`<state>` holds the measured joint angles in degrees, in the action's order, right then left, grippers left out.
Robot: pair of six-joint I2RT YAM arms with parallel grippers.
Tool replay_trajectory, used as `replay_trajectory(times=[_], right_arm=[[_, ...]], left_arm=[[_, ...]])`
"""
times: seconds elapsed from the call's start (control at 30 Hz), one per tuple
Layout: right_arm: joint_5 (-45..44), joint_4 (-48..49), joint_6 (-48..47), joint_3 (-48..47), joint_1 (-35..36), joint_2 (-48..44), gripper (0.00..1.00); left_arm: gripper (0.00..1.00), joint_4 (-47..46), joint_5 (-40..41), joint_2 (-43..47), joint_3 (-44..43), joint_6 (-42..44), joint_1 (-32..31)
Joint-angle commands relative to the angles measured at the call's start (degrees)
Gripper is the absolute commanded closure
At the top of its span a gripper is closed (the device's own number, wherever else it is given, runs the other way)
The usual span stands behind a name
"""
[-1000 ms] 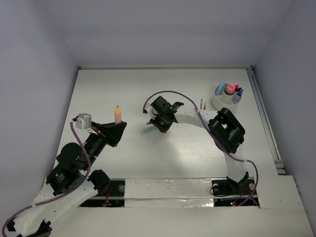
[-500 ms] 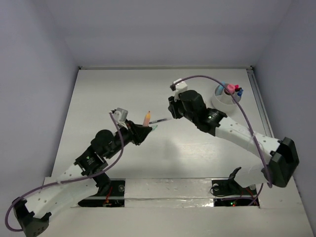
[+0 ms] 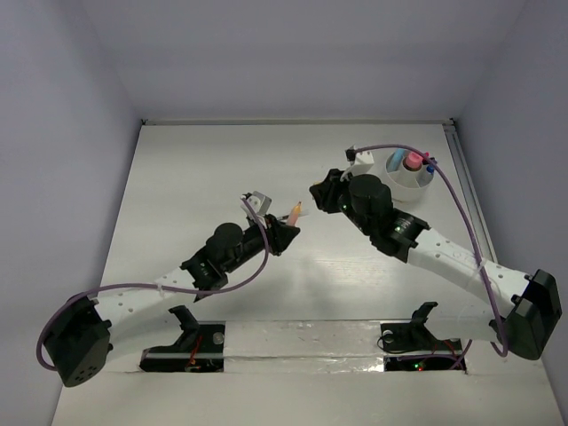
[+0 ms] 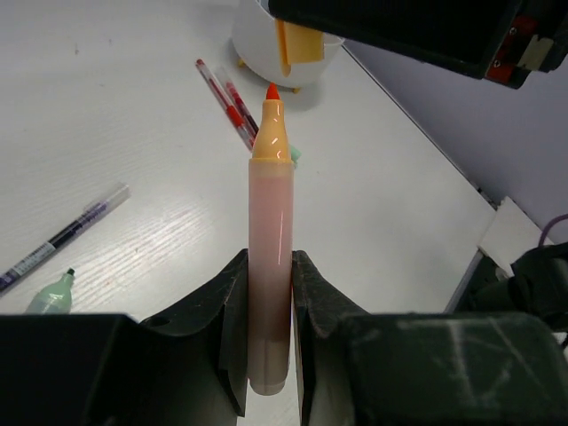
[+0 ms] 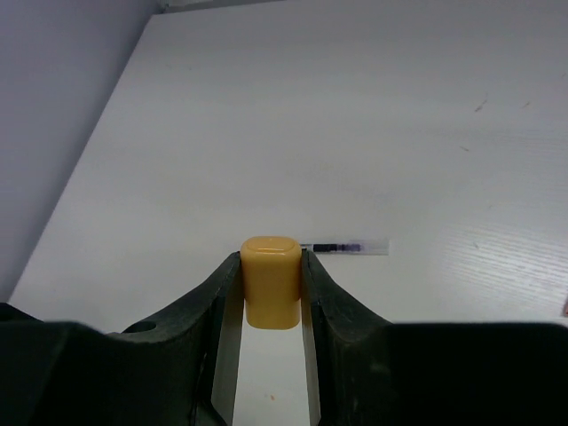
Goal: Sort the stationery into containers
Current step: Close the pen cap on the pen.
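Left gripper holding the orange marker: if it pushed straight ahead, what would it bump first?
Likely the yellow cap in the right gripper, just beyond the orange marker; depth is unclear.

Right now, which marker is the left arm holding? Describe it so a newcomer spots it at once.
Find the white cup at the far right of the table, then look toward the middle to the left gripper. Clamped in it is the marker: pale orange barrel, bare red-orange tip, held up while the red pens lie flat.

orange marker (image 4: 270, 266), yellow cap (image 5: 271, 280), white cup (image 4: 253, 49)
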<state>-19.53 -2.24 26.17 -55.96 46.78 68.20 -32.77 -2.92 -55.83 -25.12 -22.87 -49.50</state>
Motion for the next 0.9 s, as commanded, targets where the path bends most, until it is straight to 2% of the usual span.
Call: replay_trajectory(times=[0.0, 0.07, 0.17, 0.43, 0.87], right_arm=[[-2.34, 8.30, 7.83, 0.94, -0.11, -0.18, 1.00], [-4.45, 11.18, 8.19, 0.60, -0.11, -0.44, 1.00], [-4.82, 11.90, 8.37, 0.07, -0.11, -0.27, 1.00], [1.86, 18.22, 12.23, -1.60, -0.11, 4.82, 1.00], [3.97, 20.08, 12.15, -3.89, -0.11, 7.82, 1.00]], left_arm=[[1.00, -10.72, 4.39, -1.12, -1.07, 4.06, -0.51], [1.00, -12.04, 7.56, -1.64, -0.72, 5.37, -0.51], [1.00, -12.66, 7.84, -1.73, -0.19, 5.73, -0.51], [1.00, -14.16, 7.93, -1.12, 2.01, 6.00, -0.51], [1.00, -12.93, 10.12, -1.38, 2.45, 7.05, -0.51]])
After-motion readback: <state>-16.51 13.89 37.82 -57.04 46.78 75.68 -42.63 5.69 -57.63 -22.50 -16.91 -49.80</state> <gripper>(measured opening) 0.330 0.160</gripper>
